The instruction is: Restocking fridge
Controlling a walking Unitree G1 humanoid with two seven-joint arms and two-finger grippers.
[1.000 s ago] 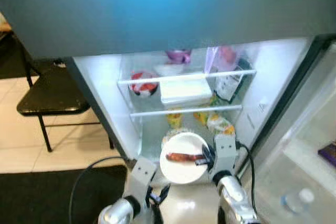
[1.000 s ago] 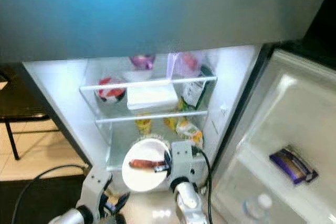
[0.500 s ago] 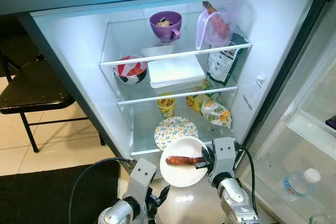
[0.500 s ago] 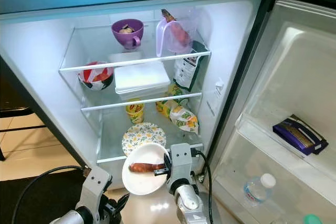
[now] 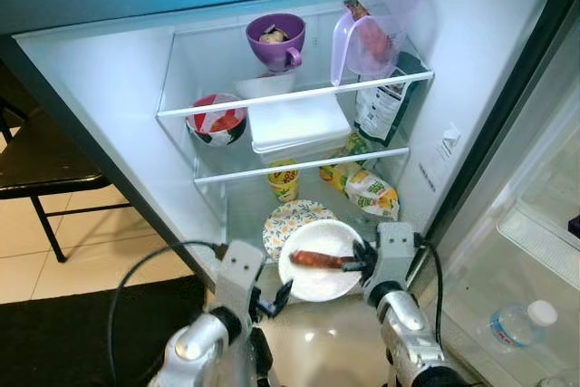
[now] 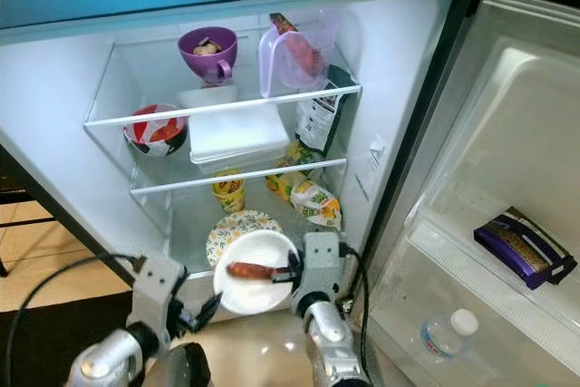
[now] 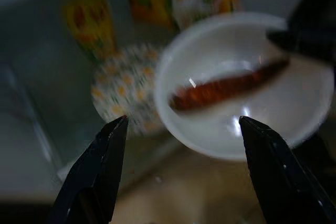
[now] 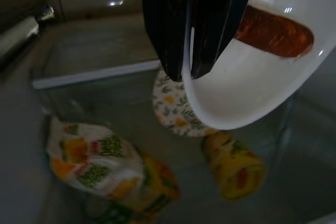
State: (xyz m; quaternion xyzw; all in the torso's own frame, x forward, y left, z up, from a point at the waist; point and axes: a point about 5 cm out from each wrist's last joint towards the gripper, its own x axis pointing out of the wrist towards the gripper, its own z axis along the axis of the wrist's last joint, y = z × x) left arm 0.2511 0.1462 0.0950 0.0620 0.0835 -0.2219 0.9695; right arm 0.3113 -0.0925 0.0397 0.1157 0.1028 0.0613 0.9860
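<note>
A white bowl (image 5: pixel 319 265) with a reddish sausage (image 5: pixel 315 259) in it hangs in front of the open fridge's lowest shelf (image 5: pixel 245 233). My right gripper (image 5: pixel 361 257) is shut on the bowl's right rim; in the right wrist view its fingers (image 8: pixel 168 30) pinch that rim (image 8: pixel 191 85). My left gripper (image 5: pixel 276 299) is open, low and just left of the bowl, holding nothing. In the left wrist view its fingertips (image 7: pixel 113 140) frame the bowl (image 7: pixel 247 87) and sausage (image 7: pixel 226 87). A patterned plate (image 5: pixel 285 224) lies on the shelf behind the bowl.
Upper shelves hold a purple cup (image 5: pixel 276 40), a clear jug (image 5: pixel 362 43), a red-white bowl (image 5: pixel 216 119), a white box (image 5: pixel 297 126) and a dark bag (image 5: pixel 385 106). Yellow cup (image 5: pixel 284 178) and snack bags (image 5: pixel 370 192) stand low. Door (image 6: pixel 507 251) open right with bottle (image 6: pixel 444 331). Chair (image 5: pixel 36 165) left.
The camera tilted down off the fridge top and shifted. My right gripper carried the bowl down and toward the lowest shelf; my left arm moved down beside it.
</note>
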